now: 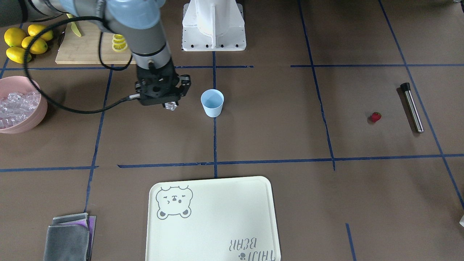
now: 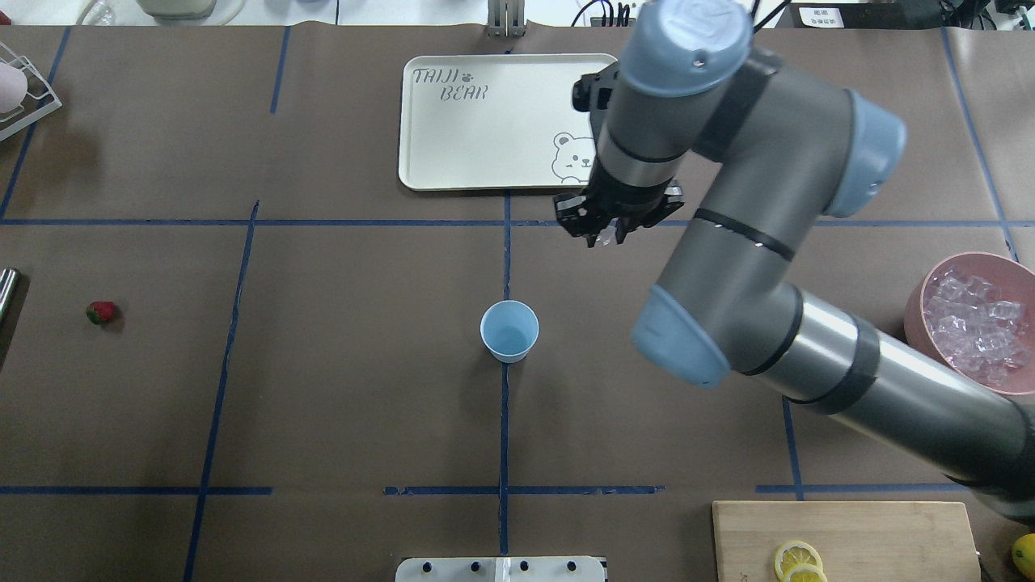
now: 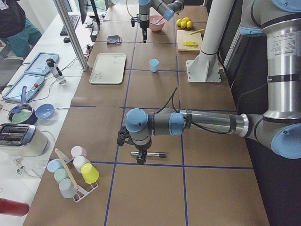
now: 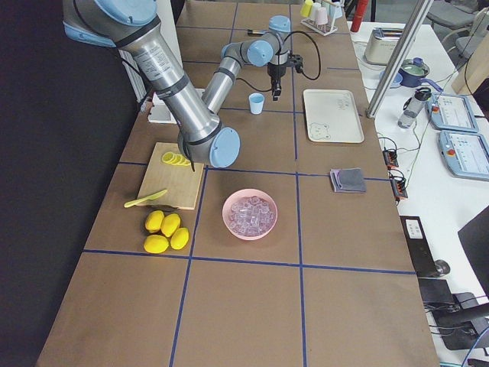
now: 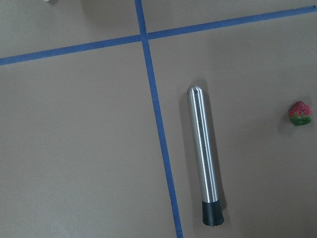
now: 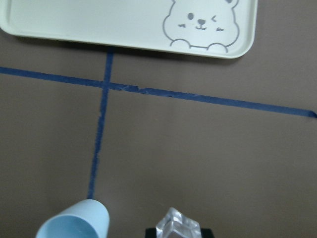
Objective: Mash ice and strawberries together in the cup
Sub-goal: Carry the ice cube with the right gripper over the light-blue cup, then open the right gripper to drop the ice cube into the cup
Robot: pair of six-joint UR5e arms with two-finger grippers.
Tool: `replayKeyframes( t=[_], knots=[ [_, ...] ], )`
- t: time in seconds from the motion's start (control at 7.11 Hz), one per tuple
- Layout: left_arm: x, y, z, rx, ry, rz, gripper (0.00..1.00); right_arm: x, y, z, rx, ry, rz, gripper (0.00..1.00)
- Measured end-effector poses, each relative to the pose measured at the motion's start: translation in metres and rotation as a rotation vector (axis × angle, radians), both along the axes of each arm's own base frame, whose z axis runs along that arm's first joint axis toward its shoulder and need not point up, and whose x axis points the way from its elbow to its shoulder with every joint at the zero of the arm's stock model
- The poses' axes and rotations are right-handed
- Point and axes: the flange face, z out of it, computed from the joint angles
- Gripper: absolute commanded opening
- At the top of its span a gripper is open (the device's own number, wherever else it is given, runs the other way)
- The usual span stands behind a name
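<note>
The light blue cup (image 1: 212,103) stands upright and empty at the table's middle; it also shows in the overhead view (image 2: 509,331). My right gripper (image 1: 170,106) is shut on one clear ice cube (image 6: 177,229) and holds it above the table, beside the cup and apart from it. More ice (image 1: 16,107) fills the pink bowl (image 1: 40,115). The small red strawberry (image 1: 376,116) lies on the table next to a steel muddler (image 1: 411,107). My left gripper (image 3: 140,158) hovers over the muddler; it is open.
A cream bear tray (image 1: 214,217) lies beyond the cup on the operators' side. A cutting board (image 1: 87,49) with lemon slices and whole lemons (image 1: 21,41) sit near my base. A grey cloth (image 1: 69,239) lies at a corner. A rack of cups (image 3: 73,174) stands at the left end.
</note>
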Motion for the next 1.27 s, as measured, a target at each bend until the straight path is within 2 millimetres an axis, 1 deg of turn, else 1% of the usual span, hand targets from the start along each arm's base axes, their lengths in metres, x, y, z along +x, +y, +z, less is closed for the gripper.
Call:
replayKeyframes(
  t=[0.14,0.28,0.42,0.56,0.84,0.98,1.13,1.27],
  knots=[
    [0.0,0.0,0.0,0.001,0.0,0.0,1.0,-0.035,0.012,-0.011,-0.003,0.012,0.002,0.0],
    [0.0,0.0,-0.001,0.006,0.0,0.0,1.0,-0.063,0.022,-0.011,-0.002,0.014,-0.005,0.0],
    [0.0,0.0,-0.001,0.01,0.0,0.0,1.0,-0.081,0.028,-0.006,-0.006,0.017,-0.014,0.0],
    [0.0,0.0,-0.001,0.011,0.0,0.0,1.0,-0.092,0.035,-0.001,-0.01,0.022,-0.027,0.01],
    [0.0,0.0,0.001,0.009,0.0,0.0,1.0,-0.101,0.046,0.001,-0.018,0.024,-0.039,0.03],
    [0.0,0.001,0.002,0.007,0.0,0.0,1.0,-0.104,0.049,0.0,-0.026,0.023,-0.037,0.42],
    [0.0,0.001,0.003,0.006,0.0,0.0,1.0,-0.106,0.052,-0.001,-0.031,0.021,-0.038,0.89],
    [0.0,0.001,0.003,0.005,0.0,0.0,1.0,-0.107,0.054,-0.002,-0.033,0.017,-0.042,0.97]
  ],
)
